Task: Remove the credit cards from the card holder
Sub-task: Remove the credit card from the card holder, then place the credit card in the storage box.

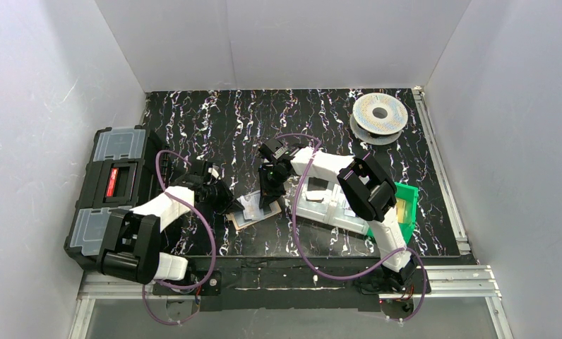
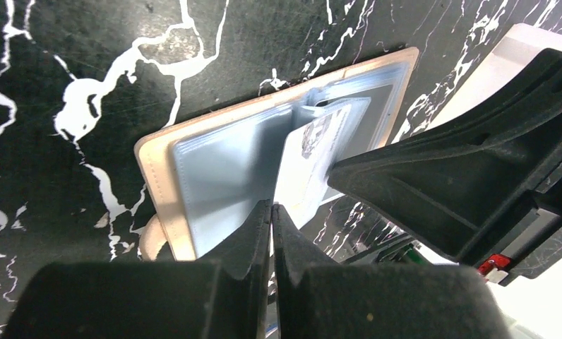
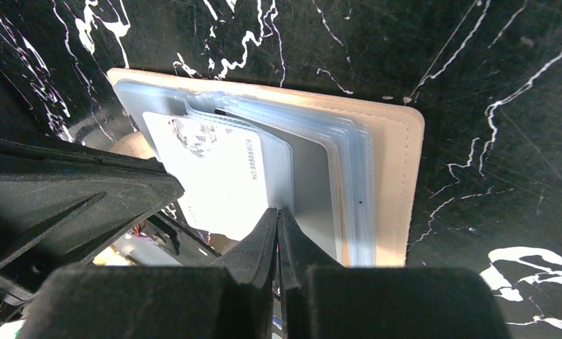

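The tan card holder (image 1: 237, 224) lies open on the black marbled table between the two arms, its pale blue sleeves up. It shows in the left wrist view (image 2: 158, 183) and the right wrist view (image 3: 391, 183). A white-silver credit card (image 3: 214, 176) sticks partly out of a sleeve, also in the left wrist view (image 2: 303, 176). My left gripper (image 2: 271, 208) is shut at the card's protruding edge, with a white sliver between its tips; it sits at the holder's left in the top view (image 1: 230, 203). My right gripper (image 3: 278, 210) is shut on the sleeve edge near the holder's middle.
A black toolbox (image 1: 112, 191) stands at the left table edge. A clear compartment tray (image 1: 327, 205) and a green bin (image 1: 407, 205) sit right of the holder under the right arm. A filament spool (image 1: 379, 116) lies at the back right. White walls enclose the table.
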Robot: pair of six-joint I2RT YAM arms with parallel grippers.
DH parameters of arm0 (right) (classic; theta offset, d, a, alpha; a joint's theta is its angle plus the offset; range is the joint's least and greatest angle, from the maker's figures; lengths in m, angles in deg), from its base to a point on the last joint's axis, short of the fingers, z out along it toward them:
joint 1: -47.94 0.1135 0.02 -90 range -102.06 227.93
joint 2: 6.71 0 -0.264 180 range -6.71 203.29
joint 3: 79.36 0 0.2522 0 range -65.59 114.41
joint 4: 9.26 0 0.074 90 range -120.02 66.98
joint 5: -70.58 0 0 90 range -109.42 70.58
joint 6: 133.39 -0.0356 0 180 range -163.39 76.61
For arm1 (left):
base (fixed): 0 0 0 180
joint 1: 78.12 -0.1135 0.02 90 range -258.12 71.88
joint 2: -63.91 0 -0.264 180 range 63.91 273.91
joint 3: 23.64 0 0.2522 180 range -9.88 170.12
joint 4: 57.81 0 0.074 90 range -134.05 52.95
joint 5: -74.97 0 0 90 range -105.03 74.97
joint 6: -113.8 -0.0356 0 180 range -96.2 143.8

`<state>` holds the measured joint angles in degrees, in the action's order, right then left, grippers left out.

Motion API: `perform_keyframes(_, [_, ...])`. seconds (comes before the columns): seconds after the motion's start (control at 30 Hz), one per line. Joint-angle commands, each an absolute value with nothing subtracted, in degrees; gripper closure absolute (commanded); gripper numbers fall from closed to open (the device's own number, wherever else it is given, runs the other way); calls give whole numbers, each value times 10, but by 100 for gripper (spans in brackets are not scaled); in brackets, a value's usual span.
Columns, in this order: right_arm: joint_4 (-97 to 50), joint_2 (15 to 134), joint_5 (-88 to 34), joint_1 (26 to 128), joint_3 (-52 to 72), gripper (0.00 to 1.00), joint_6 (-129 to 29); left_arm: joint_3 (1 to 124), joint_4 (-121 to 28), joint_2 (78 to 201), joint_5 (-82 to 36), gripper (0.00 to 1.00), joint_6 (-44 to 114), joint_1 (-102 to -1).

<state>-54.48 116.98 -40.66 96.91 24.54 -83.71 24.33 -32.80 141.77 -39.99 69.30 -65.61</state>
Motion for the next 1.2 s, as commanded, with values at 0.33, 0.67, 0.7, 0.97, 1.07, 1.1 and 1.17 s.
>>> perform_keyframes(0.33, [-557, 1224, -331, 971, 205, 92, -823, 291, -195, 1386, -320, 100, 647, -666])
perform_keyframes(0.67, [-558, 1186, -340, 964, 227, 86, -831, 338, -127, 1342, -287, 100, 614, -666])
perform_keyframes(0.7, [-559, 1178, -342, 964, 235, 84, -832, 344, -120, 1341, -286, 100, 609, -666])
perform_keyframes(0.97, [-580, 1108, -364, 954, 316, 43, -833, 391, -101, 1322, -316, 100, 600, -667])
perform_keyframes(1.07, [-548, 1066, -396, 934, 296, 29, -855, 424, -95, 1311, -333, 100, 604, -666])
perform_keyframes(1.1, [-529, 1044, -409, 923, 281, 25, -864, 434, -94, 1309, -342, 100, 606, -666])
perform_keyframes(1.17, [-493, 1009, -420, 909, 249, 18, -875, 452, -96, 1308, -362, 100, 616, -667])
